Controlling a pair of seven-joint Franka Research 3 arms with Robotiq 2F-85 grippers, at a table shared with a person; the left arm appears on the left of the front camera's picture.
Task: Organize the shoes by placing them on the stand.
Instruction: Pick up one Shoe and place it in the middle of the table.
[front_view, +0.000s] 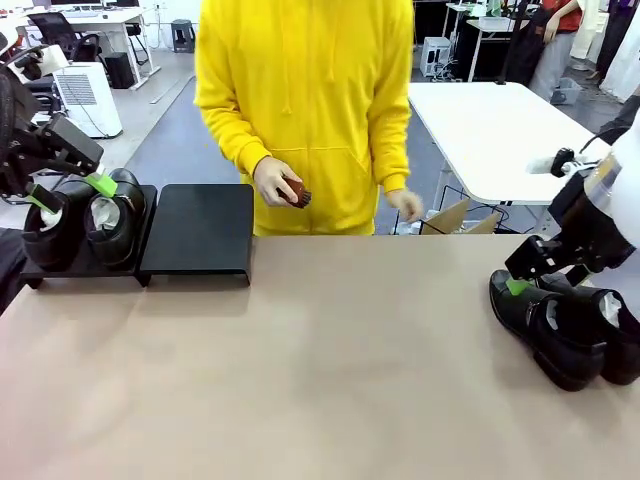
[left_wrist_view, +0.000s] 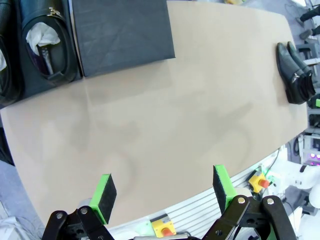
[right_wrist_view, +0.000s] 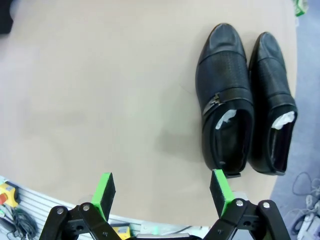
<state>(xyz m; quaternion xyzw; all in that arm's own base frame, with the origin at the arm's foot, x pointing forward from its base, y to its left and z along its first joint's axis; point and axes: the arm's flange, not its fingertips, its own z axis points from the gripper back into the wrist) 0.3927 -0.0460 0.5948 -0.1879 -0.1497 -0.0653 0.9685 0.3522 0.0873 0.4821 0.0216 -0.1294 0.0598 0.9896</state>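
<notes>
Two glossy black shoes (front_view: 50, 228) (front_view: 115, 215) with pale linings sit side by side on the left half of the black stand (front_view: 200, 230). My left gripper (front_view: 70, 193) hangs open high over the table, to the near side of them; in the left wrist view its green pads (left_wrist_view: 105, 192) are wide apart over bare table, with one shoe (left_wrist_view: 47, 42) and the stand (left_wrist_view: 122, 35) at the top. Two more shoes (front_view: 545, 330) (front_view: 615, 335) lie on the table at the right. My right gripper (front_view: 530, 280) is open just behind them; in its wrist view the pair (right_wrist_view: 225, 95) (right_wrist_view: 272, 100) lies ahead to the right.
A person in a yellow hoodie stands at the far edge, one hand holding a small brown object (front_view: 296, 194). The stand's right half is bare. The tan tabletop (front_view: 320, 370) stretches wide between the two pairs. A white table (front_view: 490, 130) stands behind.
</notes>
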